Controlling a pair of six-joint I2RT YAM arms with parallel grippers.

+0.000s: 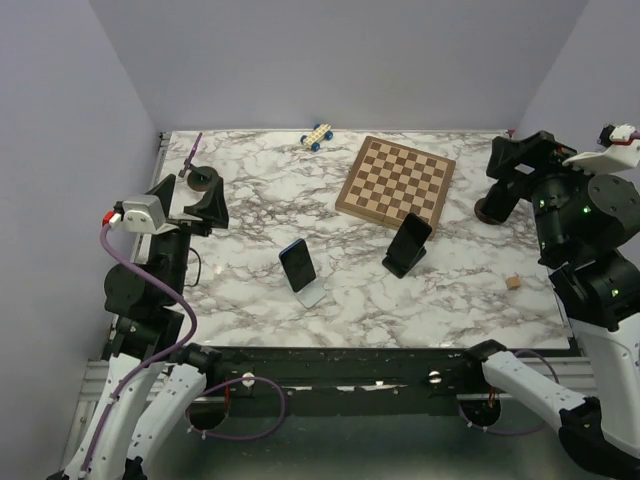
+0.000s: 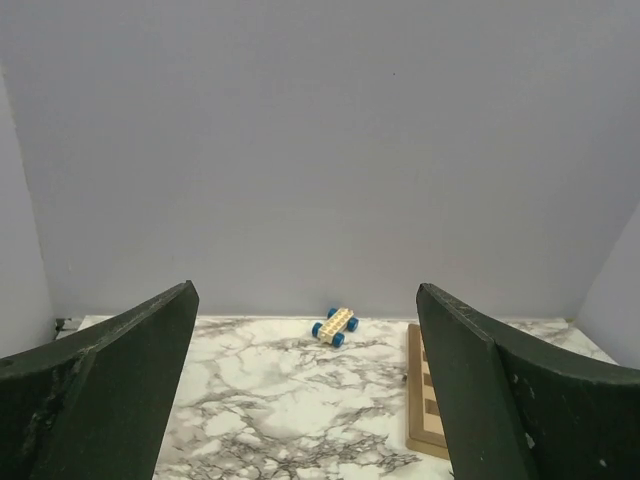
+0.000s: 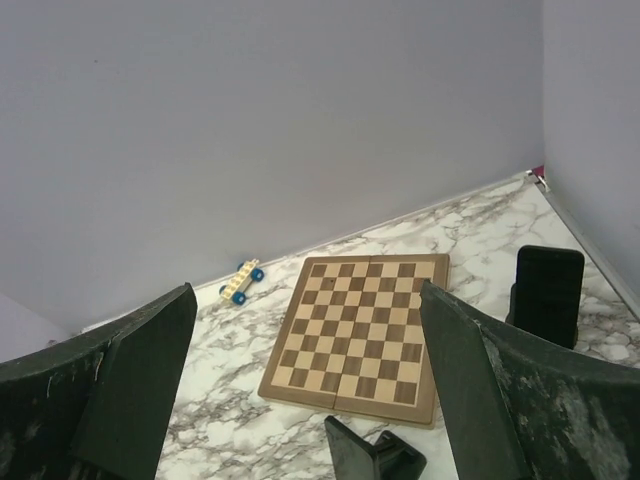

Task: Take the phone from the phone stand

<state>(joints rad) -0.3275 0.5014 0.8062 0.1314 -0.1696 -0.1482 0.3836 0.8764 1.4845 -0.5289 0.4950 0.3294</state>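
One flat blue phone (image 1: 296, 263) leans on wedge stand (image 1: 313, 294).

1. The left gripper (image 2: 305, 292) is spread wide, one dark jaw at each lower corner, nothing between them.
2. A marble table (image 2: 260, 400) runs to a plain grey wall (image 2: 320, 140).
3. A toy car (image 2: 335, 325), cream with blue wheels, sits near the wall.
4. A chessboard (image 2: 425, 405) corner shows beside the right jaw.

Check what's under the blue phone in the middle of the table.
A pale stand props the blue phone at a tilt, its foot showing beside the phone. The part that cradles the phone is covered.
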